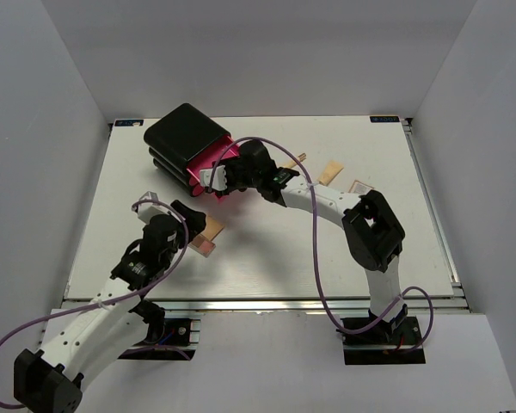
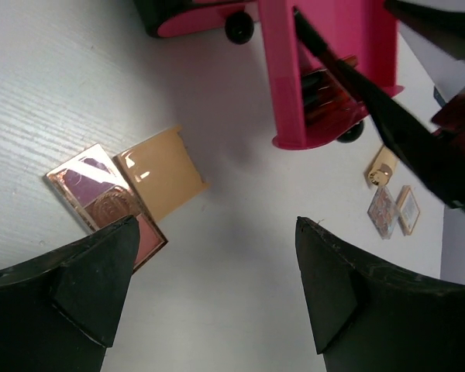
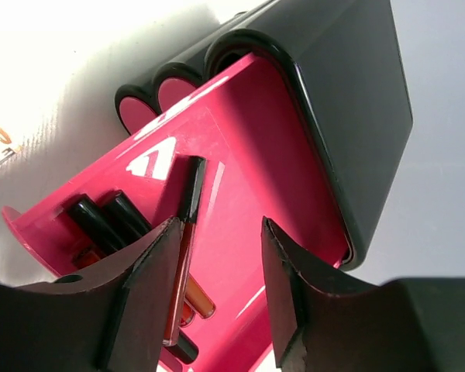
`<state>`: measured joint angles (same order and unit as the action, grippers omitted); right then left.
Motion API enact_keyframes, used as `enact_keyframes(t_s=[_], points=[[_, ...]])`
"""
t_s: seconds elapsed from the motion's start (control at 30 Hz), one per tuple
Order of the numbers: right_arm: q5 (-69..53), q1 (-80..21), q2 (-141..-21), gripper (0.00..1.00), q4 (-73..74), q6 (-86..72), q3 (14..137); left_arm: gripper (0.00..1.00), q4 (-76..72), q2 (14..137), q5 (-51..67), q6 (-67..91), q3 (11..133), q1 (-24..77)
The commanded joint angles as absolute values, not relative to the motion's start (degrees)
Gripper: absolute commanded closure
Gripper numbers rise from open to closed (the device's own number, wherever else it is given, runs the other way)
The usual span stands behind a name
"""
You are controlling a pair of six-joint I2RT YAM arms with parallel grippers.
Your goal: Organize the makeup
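From above, the left arm rises from its base at the near left and bends forward over the surface (image 1: 267, 258). The left hand (image 1: 192, 217) hangs above an eyeshadow palette (image 1: 205, 248) and a tan compact (image 1: 213, 229), which lie side by side. The right arm stretches from its base at the near right, elbow raised, across to the far left. There the right hand (image 1: 217, 178) sits over the pink drawer (image 1: 208, 159) pulled out of the black box (image 1: 185, 133). A beige tube (image 1: 330, 172) and a small palette (image 1: 359, 187) lie apart on the surface behind the right forearm.

In the left wrist view, the left hand is released, its fingers (image 2: 85, 287) spread wide with only bare surface between them. The eyeshadow palette touches the tan compact and is partly hidden by the left finger. The drawer stands beyond them, with the right arm's dark shape across it.

In the right wrist view, the right hand points down into the drawer. Its fingers (image 3: 294, 294) are parted, and the pink drawer floor shows in the gap. A thin dark-and-red pencil (image 3: 194, 190) lies on the drawer floor along the inner edge of the left finger; whether it touches the finger I cannot tell. Other dark pencils (image 3: 101, 225) lie beside it, nearer the drawer front.
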<state>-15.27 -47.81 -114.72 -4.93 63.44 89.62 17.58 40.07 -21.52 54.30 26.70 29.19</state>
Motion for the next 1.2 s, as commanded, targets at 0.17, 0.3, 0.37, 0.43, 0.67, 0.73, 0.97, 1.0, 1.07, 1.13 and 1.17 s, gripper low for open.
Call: enact_keyframes(t_s=[0.17, 0.3, 0.37, 0.43, 0.67, 0.73, 0.97, 1.0, 1.07, 1.13, 1.17], points=[[-13.1, -46.1, -110.0, 0.5, -11.2, 52.6, 91.4, 0.21, 16.7, 43.8, -22.5, 43.3, 38.3, 28.9], [-8.0, -44.5, -103.3, 0.79, -23.3, 36.9, 84.0, 0.7, 17.2, 50.8, -20.6, 35.3, 49.4, 28.6], [-5.3, -43.4, -97.8, 1.0, -29.0, 29.0, 78.5, 0.79, 19.2, 56.3, -18.1, 30.7, 56.5, 26.9], [-6.8, -42.7, -96.4, 1.0, -24.8, 26.2, 78.5, 0.79, 20.0, 60.1, -15.7, 26.9, 61.0, 25.3], [-30.3, -39.0, -90.2, 1.0, -7.7, 23.9, 73.4, 0.43, 20.2, 74.3, -1.3, 24.7, 76.9, 11.0], [-33.8, -38.6, -89.1, 1.0, -5.3, 19.4, 70.5, 0.31, 19.6, 79.2, 4.5, 26.4, 81.4, 5.0], [-25.3, -38.7, -90.7, 1.0, -2.5, -6.6, 65.0, 0.15, 12.6, 92.7, 10.9, 32.0, 90.5, -4.2], [-23.5, -38.6, -91.4, 1.0, -2.5, -9.2, 64.9, 0.15, 11.4, 94.0, 10.7, 32.0, 91.4, -4.7], [-18.1, -38.6, -92.4, 1.0, -1.4, -17.5, 65.3, 0.14, 10.7, 97.6, 9.5, 30.6, 93.0, -5.0], [-14.4, -38.6, -94.8, 1.0, 0.4, -25.1, 67.7, 0.14, 9.1, 100.4, 8.1, 27.8, 94.2, -5.2], [-13.9, -38.6, -95.7, 1.0, 3.0, -27.3, 68.5, 0.14, 8.3, 101.2, 7.3, 27.1, 94.0, -5.1]])
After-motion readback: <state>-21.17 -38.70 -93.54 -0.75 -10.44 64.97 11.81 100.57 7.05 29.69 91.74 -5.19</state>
